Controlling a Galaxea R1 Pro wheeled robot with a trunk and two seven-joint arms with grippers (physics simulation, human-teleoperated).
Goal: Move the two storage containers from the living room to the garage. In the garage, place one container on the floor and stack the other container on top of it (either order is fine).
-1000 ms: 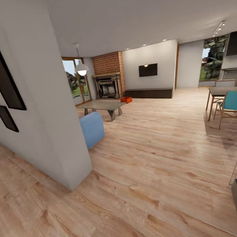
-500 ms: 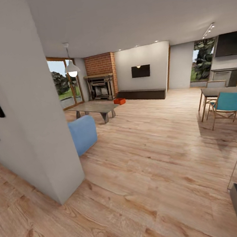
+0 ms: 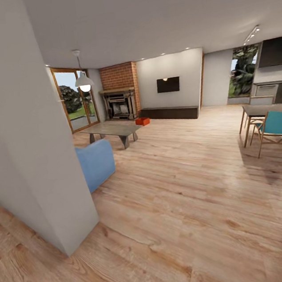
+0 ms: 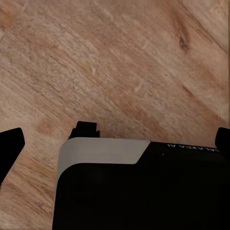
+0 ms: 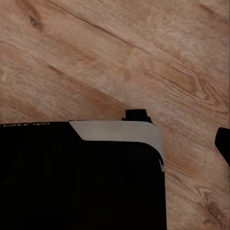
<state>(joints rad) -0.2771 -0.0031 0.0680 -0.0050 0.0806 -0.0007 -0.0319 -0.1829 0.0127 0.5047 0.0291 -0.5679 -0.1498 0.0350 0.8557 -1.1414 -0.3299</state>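
Ahead, one orange-red storage container (image 3: 142, 121) sits beside the brick fireplace (image 3: 118, 98).

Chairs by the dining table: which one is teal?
The nearer chair, at the table's front, has the teal back; the far one is grey.

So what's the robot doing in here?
It's driving into the living room, looking across the wood floor. It isn't holding anything yet. One orange-red storage container sits far off on the floor by the brick fireplace, next to the long dark cabinet. The robot still has to get over there.
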